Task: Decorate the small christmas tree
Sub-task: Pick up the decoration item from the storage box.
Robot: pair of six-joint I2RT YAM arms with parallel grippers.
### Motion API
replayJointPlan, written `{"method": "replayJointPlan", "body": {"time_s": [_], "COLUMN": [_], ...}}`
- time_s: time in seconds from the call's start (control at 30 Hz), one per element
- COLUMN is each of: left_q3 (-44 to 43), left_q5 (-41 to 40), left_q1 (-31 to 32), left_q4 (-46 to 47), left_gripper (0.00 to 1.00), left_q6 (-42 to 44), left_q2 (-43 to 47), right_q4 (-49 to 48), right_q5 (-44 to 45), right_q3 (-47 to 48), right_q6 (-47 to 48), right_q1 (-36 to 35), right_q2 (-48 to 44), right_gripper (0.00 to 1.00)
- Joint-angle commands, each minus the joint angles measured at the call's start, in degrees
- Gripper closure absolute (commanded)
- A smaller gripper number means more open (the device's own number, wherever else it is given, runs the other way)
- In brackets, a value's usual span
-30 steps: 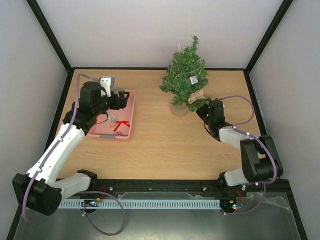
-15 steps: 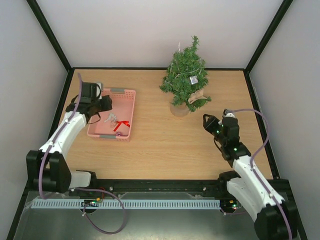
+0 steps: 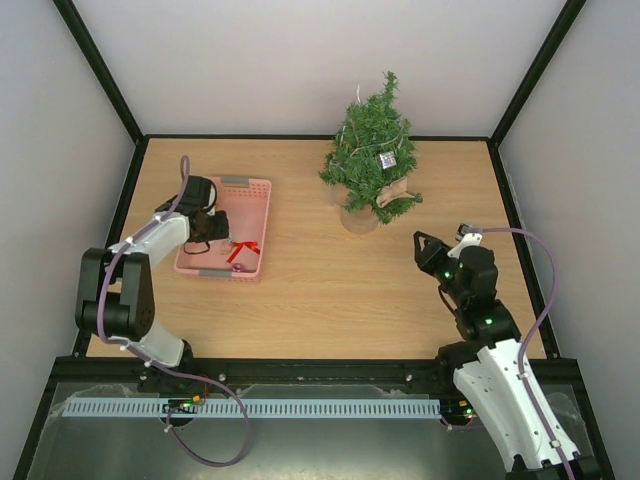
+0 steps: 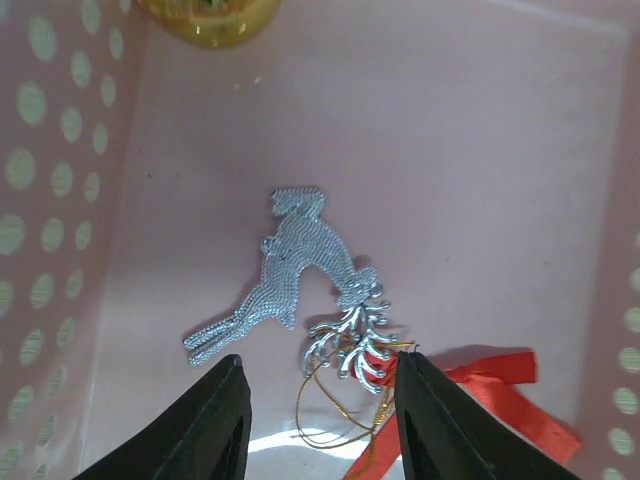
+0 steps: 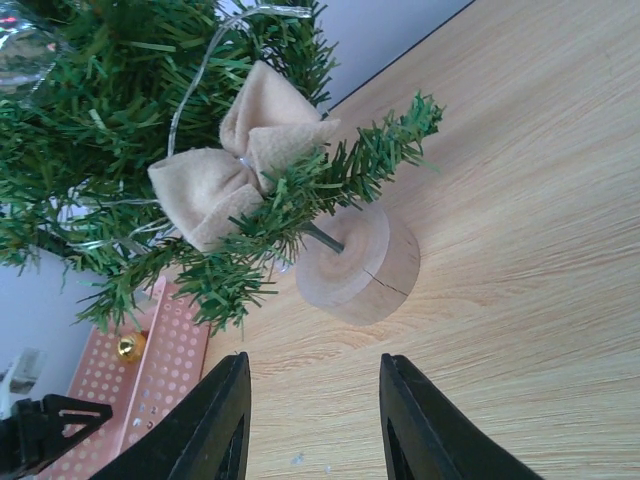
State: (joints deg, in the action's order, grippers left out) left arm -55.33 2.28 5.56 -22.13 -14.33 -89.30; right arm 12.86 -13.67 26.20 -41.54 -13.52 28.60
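Silver reindeer (image 4: 290, 265) lies in pink basket (image 4: 500, 150) before the left gripper (image 4: 320, 365).

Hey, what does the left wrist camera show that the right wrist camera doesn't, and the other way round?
Only the left wrist view: a silver reindeer ornament and a red ribbon lying in the pink basket, just ahead of the open left gripper.
Only the right wrist view: the small christmas tree, a beige bow on a branch, its round wooden base, and the table.
Both: the pink basket and a gold ornament in it.
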Motion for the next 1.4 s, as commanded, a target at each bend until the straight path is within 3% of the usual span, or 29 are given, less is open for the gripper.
{"method": "replayJointPlan", "body": {"time_s": [0.0,0.2,0.57,0.67,0.73,0.8,1.37], "left_q3": [1.3,1.2,0.0,0.3,0.1,-0.1,-3.9], "left_q5": [-2.0,-4.7,-1.0,-0.7,-0.1,0.9,0.5], "left_q1": [0.0,0.0,0.0,0.0,0.0,0.1,5.6], "left_q4": [1.0,1.6,2.6,2.6,2.1,1.4,-4.7], "left_gripper": [0.60,0.65,0.68,0.78,0.90,0.97,0.98], "left_q6": [0.6,0.7,0.4,0.4,0.7,1.0,3.5], "left_q2": [-2.7,-6.3,-11.0,-11.1,-10.8,-9.5,9.1], "right_q4": [3.3,3.6,3.8,4.3,4.7,5.1,8.3], "right_q5": [-1.2,-1.1,-0.4,0.0,0.2,0.1,0.6], "right_q3": [2.9,3.3,4.1,4.8,5.1,5.5,12.5], "right_q6": [2.2,3.0,3.6,4.3,4.6,4.7,9.3], "right_q1": [-0.2,-0.2,-0.2,-0.2,-0.2,-0.2,-0.2], "right_q2": [-1.2,-1.9,-2.1,-2.0,-2.1,-2.1,0.0], "right_gripper": [0.66,0.66,0.66,0.66,0.66,0.66,0.67]}}
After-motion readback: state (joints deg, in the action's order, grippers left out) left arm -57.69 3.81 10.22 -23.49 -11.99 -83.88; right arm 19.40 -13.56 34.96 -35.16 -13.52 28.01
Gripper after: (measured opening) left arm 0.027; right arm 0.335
